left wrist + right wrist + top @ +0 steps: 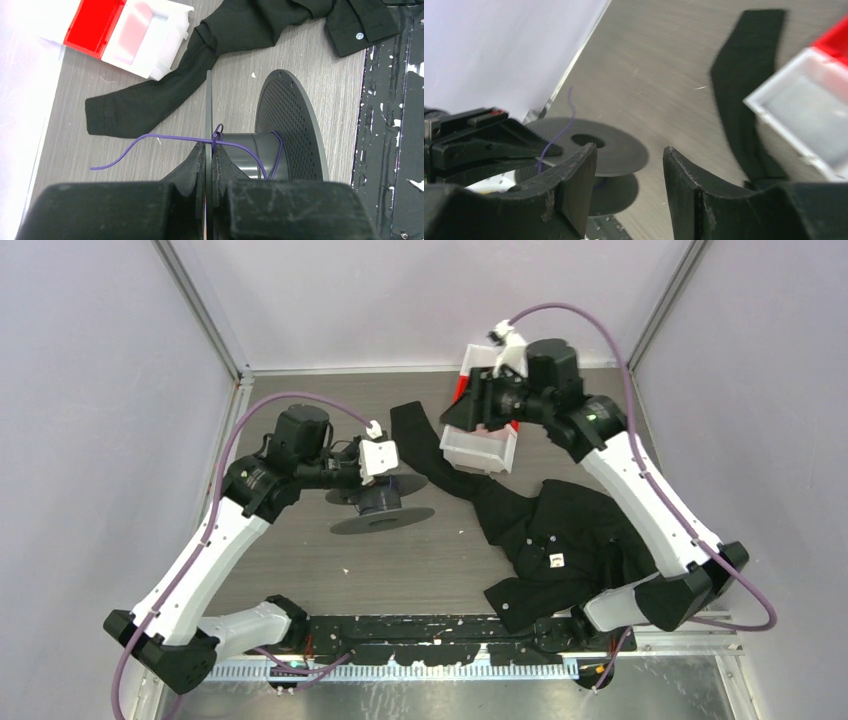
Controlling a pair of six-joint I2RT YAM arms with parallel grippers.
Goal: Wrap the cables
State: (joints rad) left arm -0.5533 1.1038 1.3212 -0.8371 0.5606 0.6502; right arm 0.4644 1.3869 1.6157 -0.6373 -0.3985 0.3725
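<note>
Left gripper clamped on the rim of one flange of the dark grey two-flanged reel; hub axis runs crosswise to its fingers. Thin purple wire loops over the hub, crosses at the pinched flange, and its loose tail trails outward above the grey wood-grain tabletop. Black garment sleeve well below the tail: unlikely snag. Right gripper spread, empty, well apart by the white-and-red bin.

The grey wood-grain table carries a dark reel, a black garment and a white-and-red bin.
</note>
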